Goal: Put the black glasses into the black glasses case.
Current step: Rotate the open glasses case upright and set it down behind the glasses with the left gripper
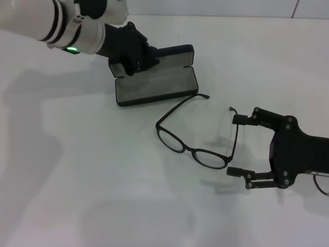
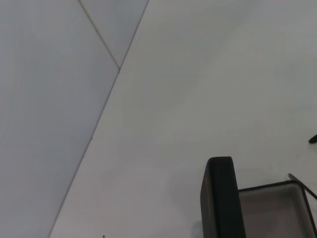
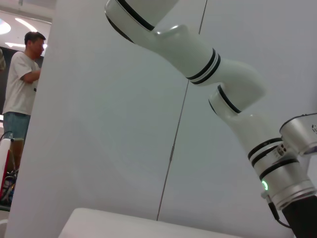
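The black glasses [image 1: 189, 150] lie unfolded on the white table [image 1: 77, 170], lenses toward me, left temple arm reaching to the case. The black glasses case [image 1: 154, 88] lies open behind them, grey lining up, lid [image 1: 175, 53] raised at the back. My left gripper [image 1: 134, 60] is clamped on the case lid's back edge; the left wrist view shows the case lid's edge [image 2: 220, 198]. My right gripper [image 1: 235, 145] stands open well above the table, its fingertips straddling the glasses' right temple arm near the hinge in the head view.
White wall panels rise behind the table's far edge [image 1: 231, 16]. In the right wrist view, my left arm [image 3: 233, 99] stands before the wall and a person [image 3: 22, 84] stands far off.
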Robot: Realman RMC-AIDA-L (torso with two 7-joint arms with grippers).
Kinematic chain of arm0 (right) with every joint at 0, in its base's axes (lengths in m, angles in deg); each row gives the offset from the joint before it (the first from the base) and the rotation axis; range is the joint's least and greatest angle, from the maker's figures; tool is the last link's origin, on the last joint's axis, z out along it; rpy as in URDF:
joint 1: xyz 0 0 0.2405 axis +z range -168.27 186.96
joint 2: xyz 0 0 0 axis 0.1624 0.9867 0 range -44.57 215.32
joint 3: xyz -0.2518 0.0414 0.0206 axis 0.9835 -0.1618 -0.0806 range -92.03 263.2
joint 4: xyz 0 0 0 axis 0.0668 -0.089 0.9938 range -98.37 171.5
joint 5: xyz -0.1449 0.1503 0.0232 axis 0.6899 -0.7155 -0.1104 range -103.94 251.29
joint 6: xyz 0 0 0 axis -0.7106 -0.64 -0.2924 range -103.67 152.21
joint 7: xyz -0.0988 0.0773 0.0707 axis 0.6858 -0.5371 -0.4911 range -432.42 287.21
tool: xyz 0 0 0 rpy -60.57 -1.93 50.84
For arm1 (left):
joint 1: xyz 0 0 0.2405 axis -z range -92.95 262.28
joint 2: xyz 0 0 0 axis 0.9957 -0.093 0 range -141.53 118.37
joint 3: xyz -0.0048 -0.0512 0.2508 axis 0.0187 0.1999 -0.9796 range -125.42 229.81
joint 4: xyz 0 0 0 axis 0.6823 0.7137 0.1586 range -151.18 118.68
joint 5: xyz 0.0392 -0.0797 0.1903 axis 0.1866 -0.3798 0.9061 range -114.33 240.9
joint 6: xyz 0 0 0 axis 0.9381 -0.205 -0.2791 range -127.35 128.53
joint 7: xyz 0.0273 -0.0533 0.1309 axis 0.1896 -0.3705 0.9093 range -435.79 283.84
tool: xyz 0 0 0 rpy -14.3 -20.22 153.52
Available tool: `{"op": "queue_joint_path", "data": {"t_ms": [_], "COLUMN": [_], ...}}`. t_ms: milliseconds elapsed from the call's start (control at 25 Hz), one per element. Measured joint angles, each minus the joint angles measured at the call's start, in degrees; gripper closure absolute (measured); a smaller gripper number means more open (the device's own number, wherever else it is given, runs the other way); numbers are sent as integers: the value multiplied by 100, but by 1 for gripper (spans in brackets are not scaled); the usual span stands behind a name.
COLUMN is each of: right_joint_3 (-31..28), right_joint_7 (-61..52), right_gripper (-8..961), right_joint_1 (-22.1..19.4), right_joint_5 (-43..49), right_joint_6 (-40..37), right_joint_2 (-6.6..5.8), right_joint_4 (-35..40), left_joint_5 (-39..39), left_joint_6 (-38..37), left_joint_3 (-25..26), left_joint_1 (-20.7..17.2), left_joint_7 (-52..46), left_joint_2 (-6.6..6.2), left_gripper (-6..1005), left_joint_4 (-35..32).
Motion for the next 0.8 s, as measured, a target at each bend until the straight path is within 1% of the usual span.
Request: {"op": "queue_joint_path", "data": {"t_ms": [560, 800], "right_joint_3": [0, 0], "right_joint_7": [14, 20], "right_gripper": [82, 82], "right_joint_1": [-16, -44], "right_joint_5": [2, 2], "right_joint_6": [116, 129], "right_joint_2": [-30, -26], "right_joint_4": [9, 8], "left_joint_5": [-3, 106], "left_joint_6": [468, 459], "left_joint_3": [9, 10], "left_joint_1": [-35, -57], "left_joint_7": [144, 149], "left_joint_2": [13, 16], "left_gripper": [780, 778], "left_joint_4": [-230, -308]}}
